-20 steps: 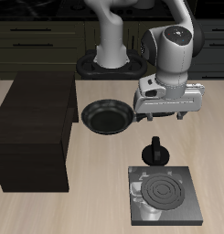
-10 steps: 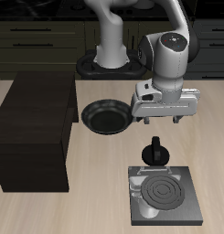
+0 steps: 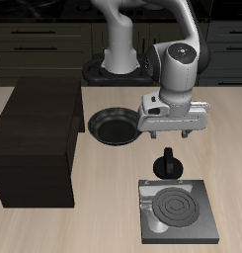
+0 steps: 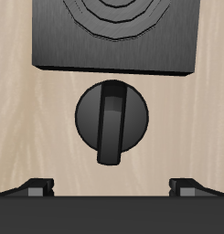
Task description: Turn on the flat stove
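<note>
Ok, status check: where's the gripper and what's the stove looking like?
Gripper open, empty, hovering above the stove's knob. Flat stove untouched, nearer the table's front edge. Knob sits between gripper and stove; frying pan off to the side.

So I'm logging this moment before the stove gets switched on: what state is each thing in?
flat stove: burner dark, no glow, nothing on it.
black knobbed object: on the table just behind the stove, untouched.
gripper: above that object, holding nothing; jaws look spread.
frying pan: empty, on the table.
dark wooden box: on the table, nothing on top.
</note>
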{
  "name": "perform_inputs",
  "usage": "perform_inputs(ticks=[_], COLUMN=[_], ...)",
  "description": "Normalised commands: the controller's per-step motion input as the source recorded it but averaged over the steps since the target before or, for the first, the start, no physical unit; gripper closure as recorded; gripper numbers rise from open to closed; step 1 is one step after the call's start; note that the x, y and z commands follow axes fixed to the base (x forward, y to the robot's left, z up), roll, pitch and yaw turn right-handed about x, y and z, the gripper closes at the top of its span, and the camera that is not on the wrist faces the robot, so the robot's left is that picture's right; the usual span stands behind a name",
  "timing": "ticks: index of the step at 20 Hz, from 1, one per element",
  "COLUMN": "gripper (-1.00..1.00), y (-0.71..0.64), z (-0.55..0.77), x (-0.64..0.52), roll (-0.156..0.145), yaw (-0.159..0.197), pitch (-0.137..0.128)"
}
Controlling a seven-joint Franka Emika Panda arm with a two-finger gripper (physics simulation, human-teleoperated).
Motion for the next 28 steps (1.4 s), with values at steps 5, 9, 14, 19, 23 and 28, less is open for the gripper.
perform_inputs(ticks=[5,9,14,19,23,28], gripper=[-1.00,-1.00,-1.00,-1.00,-1.00,-1.00], y=[-0.09,-0.03,-0.02,0.01,-0.05,-0.02], z=[-0.15,-0.15,-0.06,-0.07,-0.19,-0.21], x=[0.04,0.09,0.09,0.09,0.06,0.05], roll=[-0.009,-0.001,-0.007,0.000,-0.012,-0.016], yaw=[0.005,0.029,0.010,0.000,0.003,0.009], pitch=[0.015,0.025,0.014,0.016,0.035,0.028])
